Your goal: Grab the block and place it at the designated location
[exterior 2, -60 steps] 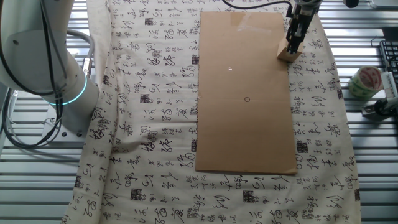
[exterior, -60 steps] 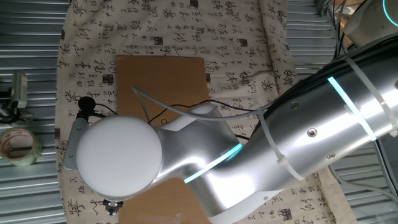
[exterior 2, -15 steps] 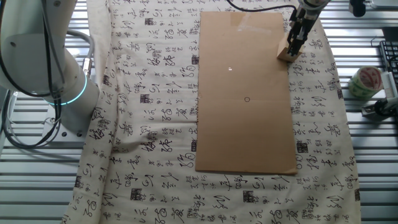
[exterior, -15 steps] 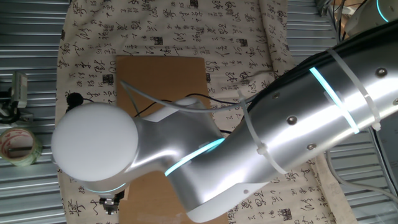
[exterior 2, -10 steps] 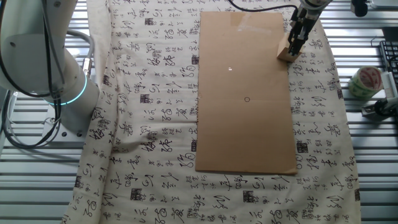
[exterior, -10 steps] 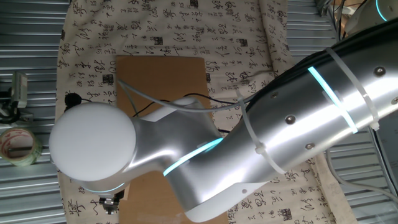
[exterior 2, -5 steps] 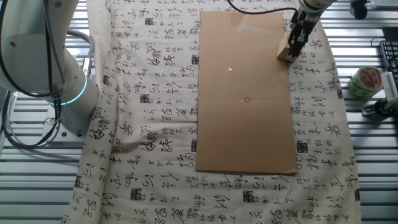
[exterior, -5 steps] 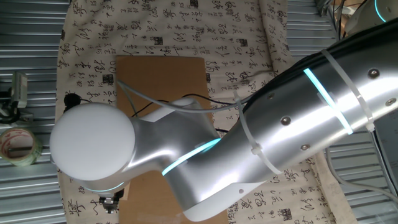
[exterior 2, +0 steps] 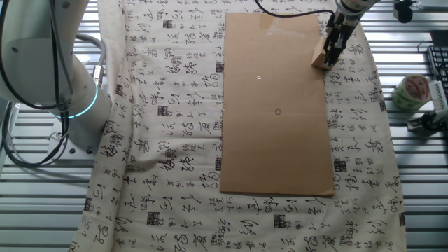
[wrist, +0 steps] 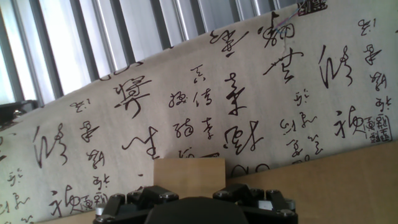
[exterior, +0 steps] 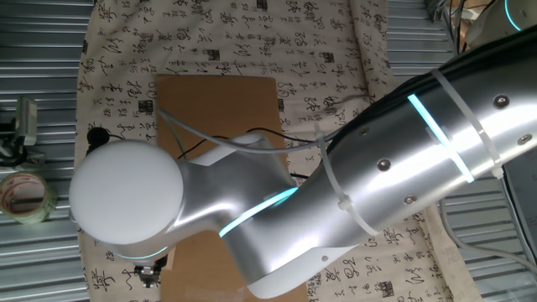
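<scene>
The block [exterior 2: 319, 59], a pale tan wooden cube, is at the far right edge of the brown cardboard sheet [exterior 2: 276, 140]. My gripper [exterior 2: 333, 50] reaches down onto it and is shut on it. In the hand view the block [wrist: 189, 170] sits between the two dark fingers [wrist: 147, 196], with the gripper [wrist: 191, 193] at the bottom edge. The designated location [exterior 2: 278, 112], a tiny black ring, is drawn mid-sheet, well away from the block. In one fixed view the arm [exterior: 352, 193] hides the block and the ring.
A calligraphy-printed cloth [exterior 2: 168, 105] covers the table under the sheet. A tape roll [exterior 2: 410, 91] lies on the slatted metal at the right, also seen as the tape roll [exterior: 25, 197] at the left of one fixed view. The robot base [exterior 2: 49, 63] stands at the left.
Over the last second the gripper has crept slightly down in the other fixed view. The arm has shifted a little in one fixed view.
</scene>
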You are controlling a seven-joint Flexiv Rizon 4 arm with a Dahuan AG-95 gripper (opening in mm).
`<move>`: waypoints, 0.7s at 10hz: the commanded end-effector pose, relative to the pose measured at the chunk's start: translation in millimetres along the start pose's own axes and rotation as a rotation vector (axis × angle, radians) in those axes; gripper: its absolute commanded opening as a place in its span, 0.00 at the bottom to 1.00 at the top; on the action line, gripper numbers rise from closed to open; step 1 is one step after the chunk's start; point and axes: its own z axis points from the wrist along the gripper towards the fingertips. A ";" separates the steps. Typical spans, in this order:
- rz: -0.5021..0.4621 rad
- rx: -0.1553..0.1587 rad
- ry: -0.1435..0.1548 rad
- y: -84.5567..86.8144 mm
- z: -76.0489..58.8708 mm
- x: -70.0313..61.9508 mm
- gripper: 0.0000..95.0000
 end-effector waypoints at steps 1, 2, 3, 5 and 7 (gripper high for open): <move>-0.001 0.001 0.002 -0.1 0.1 0.2 0.80; -0.001 0.001 0.001 -0.1 0.1 0.2 0.80; 0.000 0.001 0.002 0.0 0.1 0.2 0.80; 0.002 0.001 0.002 0.2 0.3 0.5 0.80; 0.005 0.002 0.001 0.4 1.1 0.8 0.80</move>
